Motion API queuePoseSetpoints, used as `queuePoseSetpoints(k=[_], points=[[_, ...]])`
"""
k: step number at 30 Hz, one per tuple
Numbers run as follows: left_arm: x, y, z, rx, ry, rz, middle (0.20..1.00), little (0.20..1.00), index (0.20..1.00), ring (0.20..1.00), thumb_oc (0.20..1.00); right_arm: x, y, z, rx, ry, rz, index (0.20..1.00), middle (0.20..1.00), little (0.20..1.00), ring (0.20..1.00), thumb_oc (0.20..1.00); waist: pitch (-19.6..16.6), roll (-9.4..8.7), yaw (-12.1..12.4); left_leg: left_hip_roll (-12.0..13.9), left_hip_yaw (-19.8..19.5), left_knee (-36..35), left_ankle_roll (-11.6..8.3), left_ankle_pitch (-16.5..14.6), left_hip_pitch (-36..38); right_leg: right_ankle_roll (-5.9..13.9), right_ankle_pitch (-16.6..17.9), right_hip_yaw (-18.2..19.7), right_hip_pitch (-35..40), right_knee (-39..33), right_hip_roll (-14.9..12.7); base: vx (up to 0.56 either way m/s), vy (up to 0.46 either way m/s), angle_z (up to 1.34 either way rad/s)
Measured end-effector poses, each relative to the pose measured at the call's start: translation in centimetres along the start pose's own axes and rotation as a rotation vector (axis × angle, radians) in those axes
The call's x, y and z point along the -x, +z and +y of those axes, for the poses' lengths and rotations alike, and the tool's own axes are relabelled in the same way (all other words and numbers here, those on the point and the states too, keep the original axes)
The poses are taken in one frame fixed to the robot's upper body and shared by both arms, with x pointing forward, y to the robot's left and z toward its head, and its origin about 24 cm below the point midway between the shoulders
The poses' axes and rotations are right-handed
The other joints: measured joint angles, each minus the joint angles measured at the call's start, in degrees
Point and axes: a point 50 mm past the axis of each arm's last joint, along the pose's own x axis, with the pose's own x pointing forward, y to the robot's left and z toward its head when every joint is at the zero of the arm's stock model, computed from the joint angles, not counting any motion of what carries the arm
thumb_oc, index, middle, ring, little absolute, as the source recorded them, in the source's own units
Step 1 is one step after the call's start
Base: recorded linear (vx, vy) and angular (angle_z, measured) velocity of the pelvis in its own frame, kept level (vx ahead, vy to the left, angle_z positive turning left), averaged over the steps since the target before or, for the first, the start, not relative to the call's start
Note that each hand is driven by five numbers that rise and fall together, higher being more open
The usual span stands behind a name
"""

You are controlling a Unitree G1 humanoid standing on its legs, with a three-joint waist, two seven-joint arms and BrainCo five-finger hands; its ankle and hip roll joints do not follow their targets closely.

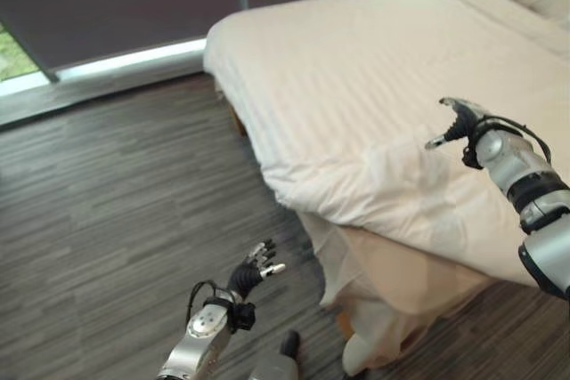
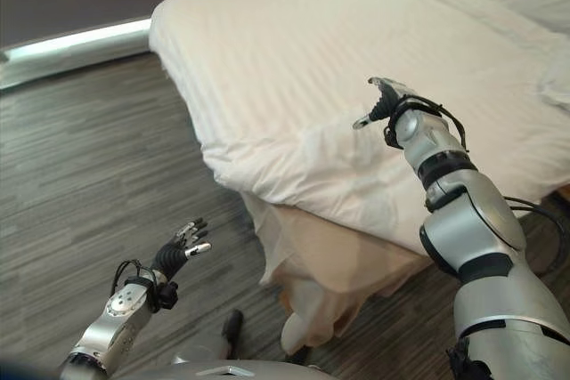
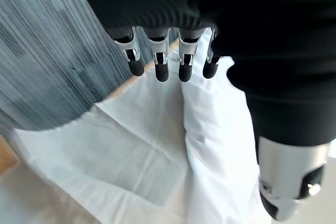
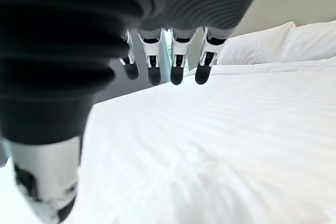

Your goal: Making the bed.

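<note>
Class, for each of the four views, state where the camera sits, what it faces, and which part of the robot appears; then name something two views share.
Left eye view: on the head, looking down at the bed and wood floor; left hand and right hand show.
Right eye view: beside it, same scene.
Left wrist view: on the left wrist, facing the hanging bed sheet; open fingers show.
Right wrist view: on the right wrist, facing across the duvet to the pillows.
Shared: both eye views show the duvet's corner.

matt striped cloth duvet [image 1: 374,86], grained wood floor [image 1: 116,211]
</note>
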Motion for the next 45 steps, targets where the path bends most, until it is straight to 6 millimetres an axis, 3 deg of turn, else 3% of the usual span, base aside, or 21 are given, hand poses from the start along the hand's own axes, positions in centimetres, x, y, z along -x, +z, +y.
queuePoseSetpoints(k=[6, 10, 17, 21, 22, 23, 26, 31, 35, 38, 39, 40, 42, 43, 45], points=[[-0.5, 0.6, -0.4, -0.038, -0.047, -0.001, 1.000, 1.000, 1.000, 1.000, 1.000, 0.0, -1.3, -1.1, 0.021, -0.038, 0.090, 1.000, 1.000, 1.000, 1.000, 1.000, 1.4, -0.34, 0.9, -0.4, -0.6, 0.0, 0.39, 0.7, -4.1, 0.96, 0.4, -0.1, -3.7, 0.0, -0.4, -0.05, 0.024, 0.07], [-1.2, 1.6, -0.5, -0.058, -0.062, -0.030, 1.000, 1.000, 1.000, 1.000, 1.000, 0.1, -2.3, -2.8, 0.066, -0.093, 0.125, 1.000, 1.000, 1.000, 1.000, 1.000, 4.8, 0.07, 0.9, -0.3, -0.5, 0.7, 0.14, 1.4, -8.9, 1.27, 1.1, 0.2, -8.3, 0.0, -0.3, -0.02, 0.009, -0.04], [-1.8, 2.5, -0.6, -0.070, -0.057, -0.057, 1.000, 1.000, 1.000, 1.000, 1.000, 0.4, -3.5, -4.2, 0.069, -0.133, 0.187, 1.000, 1.000, 1.000, 1.000, 1.000, 8.4, 0.66, 0.9, -0.2, -0.7, 1.5, 0.49, 2.0, -13.6, 0.68, 2.3, 0.2, -12.6, 0.0, -0.1, -0.01, 0.000, 0.00], [-2.7, 4.2, -0.7, -0.047, -0.043, -0.121, 1.000, 1.000, 1.000, 1.000, 1.000, 0.8, -4.5, -5.6, 0.035, -0.208, 0.207, 1.000, 1.000, 1.000, 1.000, 1.000, 9.9, 1.35, 1.1, -0.1, -1.1, 2.0, 0.50, 2.2, -17.9, 0.49, 2.5, 0.1, -16.6, 0.0, 0.0, -0.04, -0.003, 0.04], [-3.0, 4.3, -0.9, -0.029, -0.037, -0.131, 1.000, 1.000, 1.000, 1.000, 1.000, 1.0, -4.7, -6.0, 0.010, -0.251, 0.194, 0.796, 0.796, 0.796, 0.796, 0.796, 10.5, 1.36, 1.1, -0.1, -1.2, 2.0, 0.49, 2.2, -19.0, 0.50, 2.5, 0.2, -17.7, 0.0, 0.1, 0.00, 0.000, 0.00], [-3.2, 4.3, -1.0, -0.022, -0.031, -0.131, 1.000, 1.000, 1.000, 1.000, 1.000, 1.0, -4.8, -6.2, -0.006, -0.271, 0.186, 0.200, 0.200, 0.200, 0.200, 0.200, 10.7, 1.27, 1.1, -0.1, -1.2, 2.0, 0.33, 2.3, -19.6, 0.47, 2.6, 0.2, -18.2, 0.0, 0.1, 0.00, 0.000, 0.00], [-3.8, 4.2, -1.8, -0.015, -0.042, -0.122, 1.000, 1.000, 1.000, 1.000, 1.000, 1.2, -5.0, -5.8, -0.033, -0.293, 0.167, 0.200, 0.200, 0.200, 0.200, 0.200, 11.0, 1.29, 0.8, -0.1, -1.2, 2.0, 0.25, 2.4, -19.3, 0.49, 2.6, 0.3, -18.0, 0.0, 0.2, 0.01, 0.012, 0.00], [-4.0, 4.6, -2.1, 0.002, -0.029, -0.149, 1.000, 1.000, 1.000, 1.000, 1.000, 1.1, -2.6, -0.9, -0.080, -0.248, 0.014, 0.200, 0.200, 0.200, 0.200, 0.200, 10.9, 1.10, -1.0, 0.0, -0.1, 1.2, 0.04, 2.3, -15.8, 0.81, 2.4, 1.5, -15.4, 0.0, 0.0, 0.02, 0.015, -0.10], [-2.7, 3.5, -0.6, 0.041, 0.049, -0.144, 1.000, 1.000, 1.000, 1.000, 1.000, 3.8, -0.3, 7.2, -0.111, -0.091, -0.189, 0.200, 0.200, 0.200, 0.200, 0.200, 9.7, -1.25, -4.0, 0.4, 1.2, 0.7, -0.84, 1.6, -12.1, 1.49, 1.9, 3.0, -12.6, 0.0, 0.3, 0.04, 0.024, -0.12], [-1.6, 3.2, 0.7, 0.007, 0.078, -0.132, 1.000, 1.000, 1.000, 1.000, 1.000, 7.8, -2.4, 12.4, -0.219, 0.022, -0.198, 0.200, 0.200, 0.200, 0.200, 0.200, 8.2, -2.79, -6.0, 0.6, 2.7, -0.3, -1.19, 1.3, -9.4, 1.80, 1.7, 4.2, -11.0, 0.0, 0.3, 0.09, 0.023, -0.18], [-1.2, 2.9, 1.2, -0.011, 0.086, -0.119, 1.000, 1.000, 1.000, 1.000, 1.000, 9.9, -3.7, 14.0, -0.238, 0.066, -0.190, 0.200, 0.200, 0.200, 0.200, 0.200, 7.5, -3.13, -6.8, 0.5, 2.8, -0.6, -1.05, 1.2, -8.1, 2.01, 1.5, 4.2, -9.8, 0.0, 0.2, 0.11, 0.057, -0.29], [-0.3, 2.3, 1.9, -0.008, 0.112, -0.106, 1.000, 1.000, 1.000, 1.000, 1.000, 13.1, -6.2, 17.0, -0.275, 0.164, -0.115, 0.200, 0.200, 0.200, 0.200, 0.200, 6.3, -4.04, -7.3, 0.5, 3.5, -1.4, -0.79, 0.7, -5.6, 2.23, 1.3, 4.9, -8.2, 0.0, 0.2, 0.10, 0.041, -0.16], [0.5, 1.5, 2.4, -0.013, 0.128, -0.078, 1.000, 1.000, 1.000, 1.000, 1.000, 16.5, -8.3, 20.4, -0.291, 0.317, -0.028, 0.200, 0.200, 0.200, 0.200, 0.200, 4.0, -4.86, -8.1, 0.4, 4.1, -1.4, -0.57, 0.0, -4.2, 2.91, 0.7, 5.7, -6.8, -0.1, -0.1, 0.10, 0.017, -0.21], [0.8, 1.2, 2.6, -0.010, 0.138, -0.067, 1.000, 1.000, 1.000, 1.000, 1.000, 17.8, -8.7, 21.6, -0.297, 0.389, -0.009, 0.200, 0.200, 0.200, 0.200, 0.200, 3.2, -5.29, -8.6, 0.3, 4.5, -1.4, -0.37, -0.3, -3.6, 2.96, 0.7, 6.0, -6.6, -0.1, -0.2, 0.13, 0.016, -0.14], [0.7, 0.8, 2.2, -0.006, 0.122, -0.054, 1.000, 1.000, 1.000, 1.000, 1.000, 22.8, -9.2, 26.6, -0.310, 0.617, 0.063, 0.200, 0.200, 0.200, 0.200, 0.200, 2.0, -5.94, -10.7, -0.1, 4.6, -1.5, -0.56, -0.8, -2.3, 3.13, 0.5, 6.2, -5.2, 0.0, -0.6, 0.06, 0.021, -0.02]])
